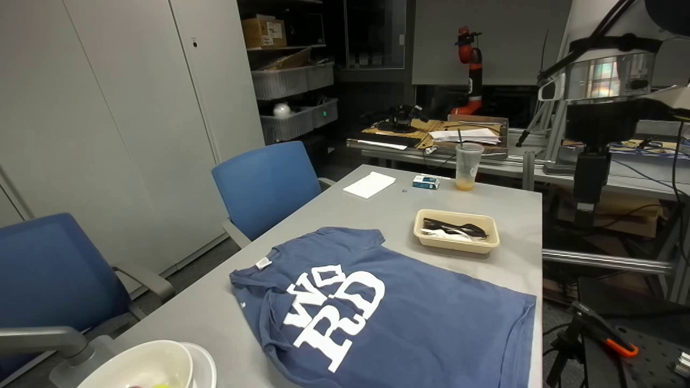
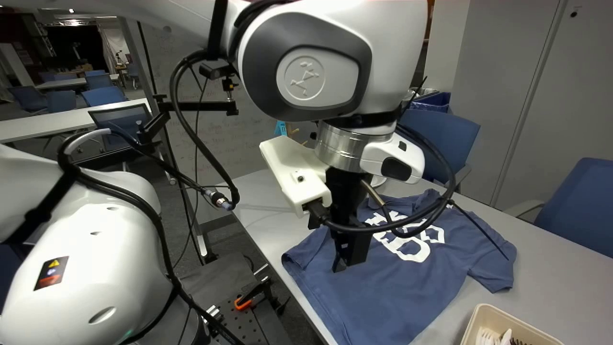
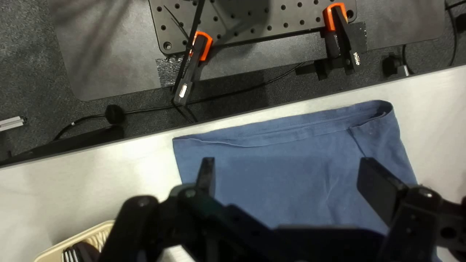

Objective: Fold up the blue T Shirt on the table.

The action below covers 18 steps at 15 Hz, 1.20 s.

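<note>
The blue T Shirt lies spread, chest print up, on the light grey table. It shows in both exterior views and in the wrist view. Its collar and one sleeve are bunched. Its hem lies along the table edge nearest the robot base, with one hem corner slightly turned over in the wrist view. My gripper is open and empty, its fingers wide apart above the hem part of the shirt. It hangs clear of the cloth in both exterior views.
A cream container with cutlery stands beside the shirt. A white bowl on a plate stands at the near left. A plastic cup, a small box and white paper are farther back. Clamps sit beyond the table edge.
</note>
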Motion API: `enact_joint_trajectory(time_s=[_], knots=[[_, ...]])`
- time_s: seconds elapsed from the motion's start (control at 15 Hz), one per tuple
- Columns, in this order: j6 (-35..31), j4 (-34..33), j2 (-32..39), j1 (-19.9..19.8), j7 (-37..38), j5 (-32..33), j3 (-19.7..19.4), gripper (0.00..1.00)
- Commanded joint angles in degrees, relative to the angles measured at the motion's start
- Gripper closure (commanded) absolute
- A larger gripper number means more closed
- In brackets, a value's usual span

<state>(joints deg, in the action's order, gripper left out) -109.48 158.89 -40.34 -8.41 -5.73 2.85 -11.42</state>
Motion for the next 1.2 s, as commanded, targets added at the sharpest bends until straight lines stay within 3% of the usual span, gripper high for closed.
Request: enact_joint_trajectory(time_s=[0.0,0.6,1.13], knots=[[-0.4,-0.1,1.1,0.2,0.0,-0.3,1.5,0.00],[-3.9,-0.1,13.1,8.2,0.4,-1.9,9.5,0.00],[-16.5,-1.2,23.9,19.1,-0.4,-7.2,18.1,0.00]])
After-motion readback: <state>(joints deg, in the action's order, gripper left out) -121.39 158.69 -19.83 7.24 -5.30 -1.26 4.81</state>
